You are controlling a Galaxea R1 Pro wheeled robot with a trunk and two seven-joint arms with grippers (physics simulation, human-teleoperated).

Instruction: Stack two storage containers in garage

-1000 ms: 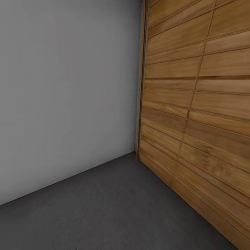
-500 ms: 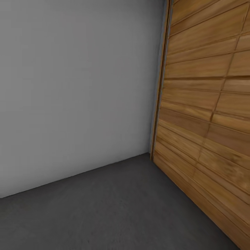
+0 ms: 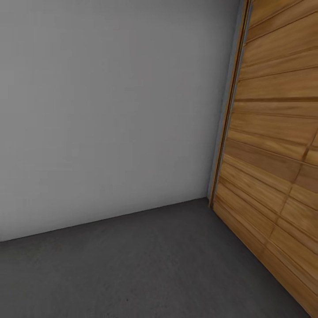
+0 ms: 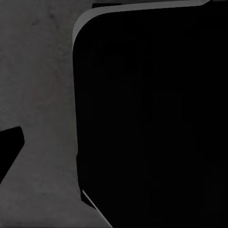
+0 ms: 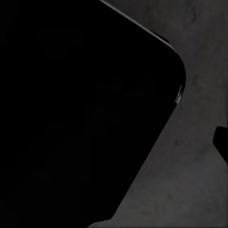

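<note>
The two storage containers are out of view. I am in the garage, facing a corner where a pale grey wall (image 3: 110,110) meets the wooden-slat door (image 3: 274,154). The dark grey floor (image 3: 145,265) runs up to both. In the left wrist view a small dark piece (image 4: 9,147), maybe a finger, juts in over the floor (image 4: 42,95). A similar dark piece (image 5: 221,142) sits at the edge of the right wrist view. Neither view lets me judge how the jaws stand.
A large black rounded body of the robot (image 4: 152,118) covers much of the left wrist view, and the same kind of black body (image 5: 80,109) covers much of the right wrist view. The slat door slants in close on the right.
The whole head view has shifted: the corner and the door now sit further right in the picture, so the camera has turned left. Nothing in the room itself has moved.
</note>
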